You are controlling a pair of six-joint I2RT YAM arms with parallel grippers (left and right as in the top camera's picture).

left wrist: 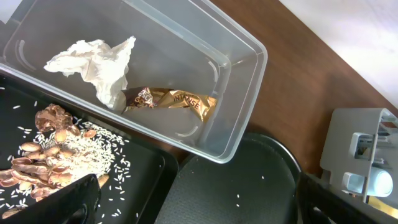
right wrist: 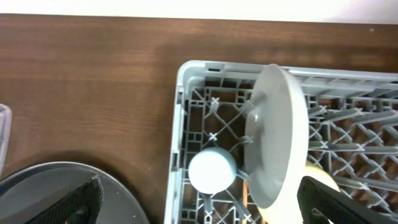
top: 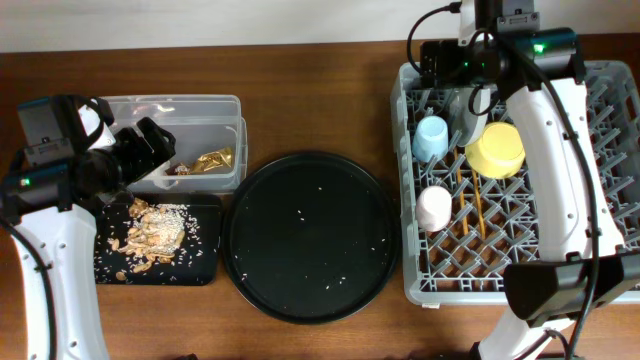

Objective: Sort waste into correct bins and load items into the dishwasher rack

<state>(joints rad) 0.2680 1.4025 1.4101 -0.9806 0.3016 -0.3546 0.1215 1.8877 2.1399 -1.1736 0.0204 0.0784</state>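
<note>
Across wooden table [top: 320, 100], treat loading as near complete, plate [right wrist: 277, 130] racked upright. Note left gripper [left wrist: 211, 208], right gripper [right wrist: 211, 205] spread apart, empty. Next, retract clear of rack [top: 625, 150].

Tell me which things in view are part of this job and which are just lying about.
Job: napkin, gold wrapper, clear tub, food scraps, black rectangular tray, blue cup, pink cup, yellow bowl, plate, chopsticks, dishwasher rack.
Lying about: round black tray.

Overhead straight down, left wrist close above tub [left wrist: 186, 43], right wrist above rack [right wrist: 180, 143], both glimpsing round tray [left wrist: 249, 180]
</note>
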